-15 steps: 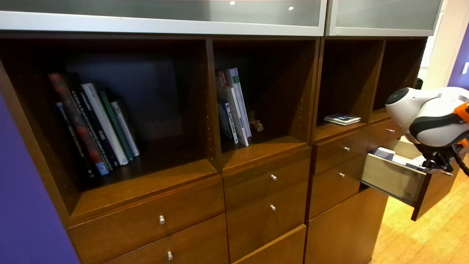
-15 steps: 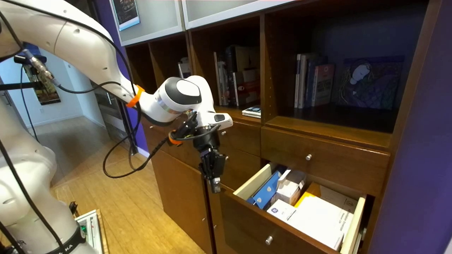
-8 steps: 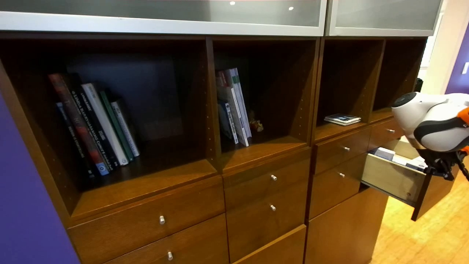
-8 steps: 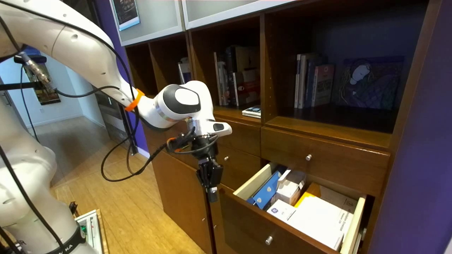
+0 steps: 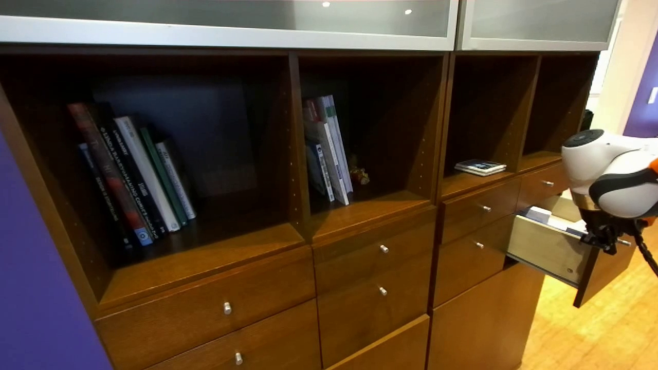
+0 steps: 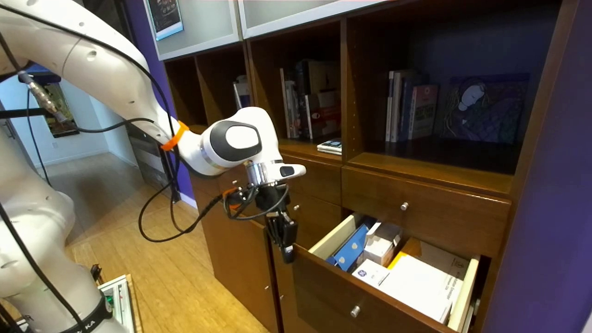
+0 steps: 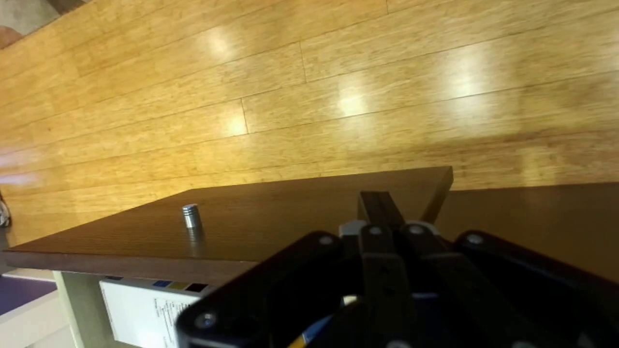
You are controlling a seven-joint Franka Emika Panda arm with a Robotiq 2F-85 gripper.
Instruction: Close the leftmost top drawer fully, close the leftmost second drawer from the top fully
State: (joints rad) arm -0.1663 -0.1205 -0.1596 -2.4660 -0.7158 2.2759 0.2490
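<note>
The second drawer from the top stands pulled well out, in the right-end column in both exterior views. Its pale wooden side and brown front show, and the wrist view shows the front with its silver knob. The top drawer above it looks shut; it also shows in an exterior view. My gripper points down at the left end of the open drawer's front, fingertips against or very near its outer face. In the wrist view the fingertips are together, with nothing between them.
The open drawer holds a blue folder, a white box and a large white package. A drawer with a knob adjoins on its left. Arm cables hang in a loop beside the gripper. Wooden floor lies below.
My gripper has moved down and away from the cabinet, then back toward it at the drawer front. The open drawer has slid slightly inward over the last half second.
</note>
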